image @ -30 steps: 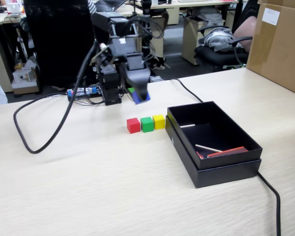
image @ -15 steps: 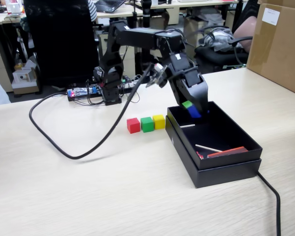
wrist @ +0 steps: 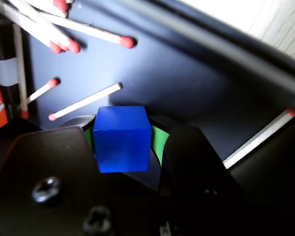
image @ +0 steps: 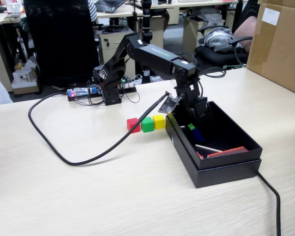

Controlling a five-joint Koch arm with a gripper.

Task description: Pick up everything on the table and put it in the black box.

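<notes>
My gripper point(image: 194, 132) reaches down inside the black box point(image: 226, 168) and is shut on the blue cube point(image: 198, 135). In the wrist view the blue cube point(wrist: 121, 138) sits between the green-padded jaws of the gripper point(wrist: 122, 129), just above the box's dark floor point(wrist: 186, 78). On the beige table point(image: 88, 196), a red cube point(image: 133, 125), a green cube point(image: 147, 124) and a yellow cube point(image: 159, 121) stand in a row just left of the box.
Red-tipped white sticks point(wrist: 83, 30) and a flat red strip point(image: 227, 152) lie in the box. A thick black cable point(image: 73, 156) loops over the table on the left, and another cable point(image: 271, 194) trails off at the right. A brown carton point(image: 280, 44) stands at the back right.
The arm swung from above the table behind the cubes over to the right with the blue cube. It then lowered into the black box.
</notes>
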